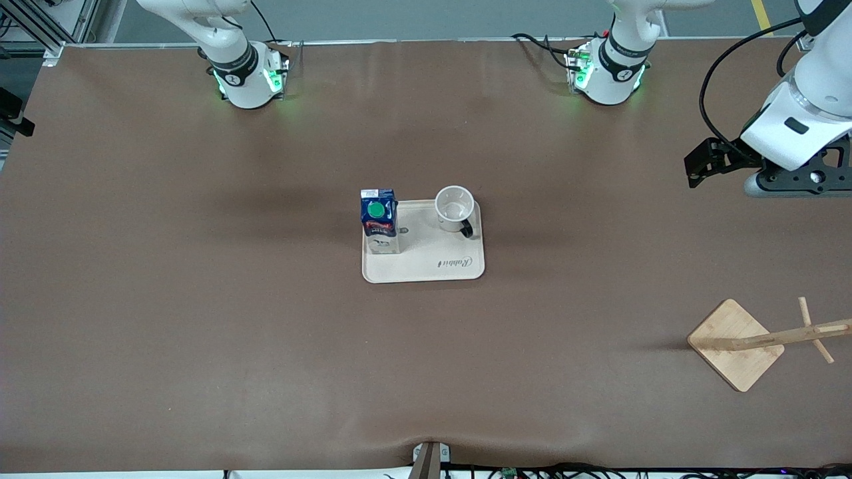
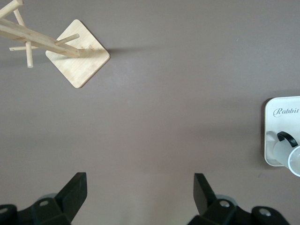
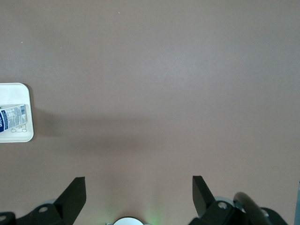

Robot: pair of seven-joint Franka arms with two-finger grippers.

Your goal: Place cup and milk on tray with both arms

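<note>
Both task items already stand on the tray point(image 1: 426, 266), which lies at the middle of the brown table point(image 1: 200, 332), so by my judgement the placing is done and only a retreat or rest remains. Going across the front view from its left edge: the right arm's base point(image 1: 246, 76) glows green at the top, and the right gripper itself is out of that view; its wrist view shows the right gripper point(image 3: 139, 199) with fingers spread wide and empty over bare table near its own base, the tray's edge and the carton just visible at one side. Next comes the milk carton point(image 1: 379, 223), upright, long axis vertical, green cap showing, on the tray's end toward the right arm. Beside it, toward the left arm's end of the tray, the smiley mug point(image 1: 454, 206) stands upright, mouth up, handle turned toward the front camera, holding nothing that I can see. The two stand apart, not touching. Farther along is the left arm's base point(image 1: 609, 76), then the left gripper point(image 1: 699, 166), fingers apart and empty, over bare table well away from the tray; the mug is the item closer to it. A wooden mug stand point(image 1: 735, 342) sits near the front camera at the left arm's end.
</note>
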